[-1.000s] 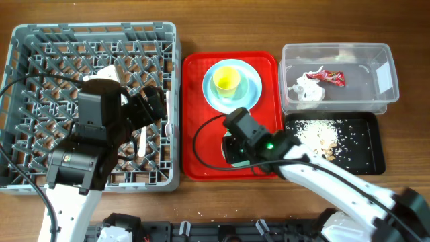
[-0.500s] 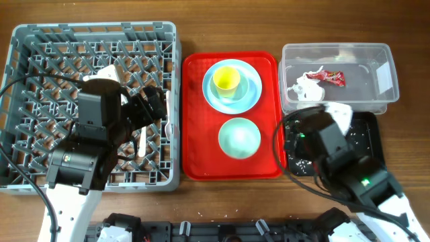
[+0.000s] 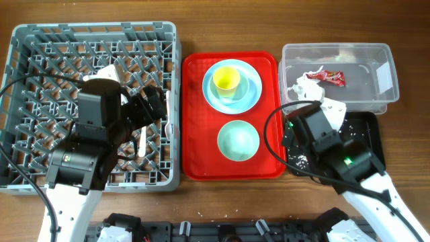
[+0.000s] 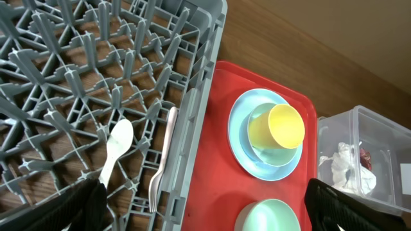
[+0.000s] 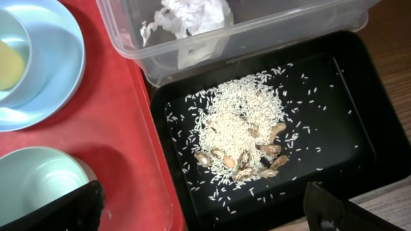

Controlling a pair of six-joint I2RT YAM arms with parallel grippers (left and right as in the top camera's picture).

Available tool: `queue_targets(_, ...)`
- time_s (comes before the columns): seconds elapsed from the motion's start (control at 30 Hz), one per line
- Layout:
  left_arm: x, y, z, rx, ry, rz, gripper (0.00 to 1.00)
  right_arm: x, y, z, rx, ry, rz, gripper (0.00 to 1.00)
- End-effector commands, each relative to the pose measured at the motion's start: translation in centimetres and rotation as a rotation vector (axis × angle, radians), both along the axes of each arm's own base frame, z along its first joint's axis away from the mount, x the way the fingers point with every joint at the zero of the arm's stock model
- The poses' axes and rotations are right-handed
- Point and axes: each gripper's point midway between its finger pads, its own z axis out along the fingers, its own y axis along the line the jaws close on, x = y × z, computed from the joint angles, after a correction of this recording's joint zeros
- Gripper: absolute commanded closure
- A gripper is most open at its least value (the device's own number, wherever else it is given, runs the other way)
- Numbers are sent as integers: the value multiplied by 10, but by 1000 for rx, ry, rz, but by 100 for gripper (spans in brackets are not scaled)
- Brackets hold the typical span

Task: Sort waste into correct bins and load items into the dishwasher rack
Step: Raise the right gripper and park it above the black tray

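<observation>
Right pincer point(image 5: 196, 212) hangs with its fingers wide apart and nothing between them, over the seam where the black tray point(image 5: 359, 128) meets the red tray point(image 5: 122, 128). Rice point(image 5: 237, 122) and a few brown bits lie heaped in the black tray, and at twelve o'clock from it sits the clear tub point(image 5: 270, 29) with the paper wad point(image 5: 192, 13) inside. On the red tray, the green bowl point(image 5: 32, 186) is at six and the plate point(image 5: 58, 70) at twelve, carrying the blue bowl point(image 4: 257, 138) and the yellow cup point(image 4: 286, 125). Left pincer point(image 4: 212, 208), also spread and empty, hovers above the rack point(image 4: 205, 77), at nine o'clock of the red tray. The spoon point(image 4: 115, 147) and fork point(image 4: 164, 160) lie there, by its three o'clock wall.
</observation>
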Motion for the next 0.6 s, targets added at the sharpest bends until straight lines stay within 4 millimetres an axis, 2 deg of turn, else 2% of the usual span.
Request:
queue_targets(0.0,4,3,6,10,-19,12,0,12,1,-6,-23,6,-31,0)
queue_targets(0.33,-3,4,-1,15,22,9,0,56,25,-39,-22,5,-31,0)
queue_targets(0.57,-11,5,-9,23,67,8,0,59,27,-42,-20,7,-29,0)
